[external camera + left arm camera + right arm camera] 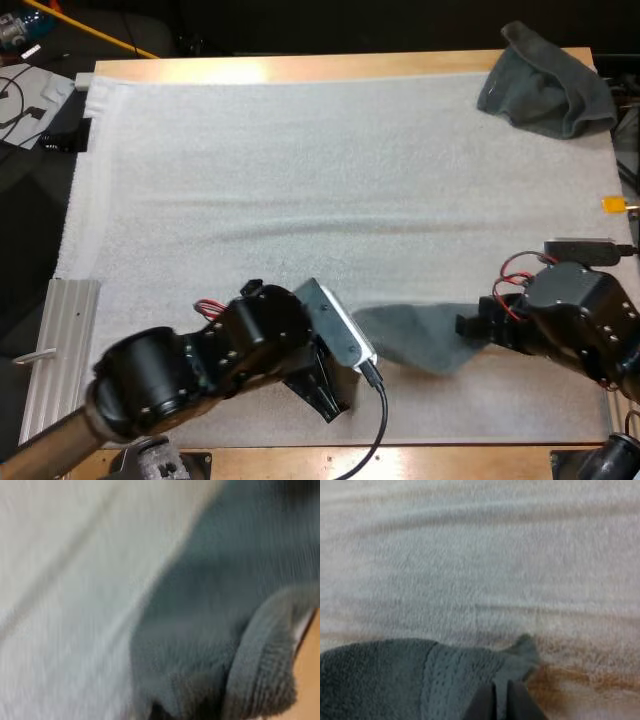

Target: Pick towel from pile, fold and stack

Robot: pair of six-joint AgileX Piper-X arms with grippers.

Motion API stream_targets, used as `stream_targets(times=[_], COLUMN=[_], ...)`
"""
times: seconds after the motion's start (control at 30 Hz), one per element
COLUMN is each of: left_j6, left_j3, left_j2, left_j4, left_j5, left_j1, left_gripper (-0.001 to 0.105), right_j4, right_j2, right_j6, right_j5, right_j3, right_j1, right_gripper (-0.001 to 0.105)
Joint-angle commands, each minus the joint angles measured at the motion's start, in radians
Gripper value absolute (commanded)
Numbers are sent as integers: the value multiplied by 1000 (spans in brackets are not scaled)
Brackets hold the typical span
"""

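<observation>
The right gripper (503, 689) is closed, pinching the edge of the towel (420, 338), whose corner pokes up just beyond its fingertips. From there the towel stretches across to the left gripper (332, 395) at its other end. I cannot tell whether that one has hold. The step looks like spreading before the fold, so draw both ends apart evenly and keep the cloth low and flat. Farther out, the mat (250, 180) alone bears things: this towel, and the crumpled pile (548, 85) well beyond the right gripper.
</observation>
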Motion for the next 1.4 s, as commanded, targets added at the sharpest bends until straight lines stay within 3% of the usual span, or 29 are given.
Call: stream_targets(times=[0.0, 0.27, 0.43, 0.6, 0.8, 0.87, 1.07, 1.37], left_j6=[-24, 10, 72, 155, 223, 210, 216, 213], left_j3=[-57, 12, 118, 189, 192, 194, 200, 202], left_j2=[-21, -21, -1, 57, 202, 197, 314, 455], left_j4=[47, 40, -93, -243, -374, -378, -488, -629], left_j5=[-8, -74, -98, -29, 152, 118, 191, 229], left_j1=[0, 2, 125, 314, 515, 504, 649, 739], left_gripper=[0, 0, 0, 0, 0, 0, 0, 0], right_j4=[76, 65, -54, -223, -404, -393, -495, -624], right_j2=[-14, 59, 179, 325, 470, 467, 572, 673], right_j6=[2, 39, 47, 45, 44, 29, 24, 35], right_j5=[-26, -8, 74, 108, 48, 59, 49, 40], right_j3=[-40, 15, 71, 88, 86, 81, 77, 76], right_j1=[9, 38, 34, -24, -155, -143, -218, -283], right_gripper=[0, 0, 0, 0, 0, 0, 0, 0])
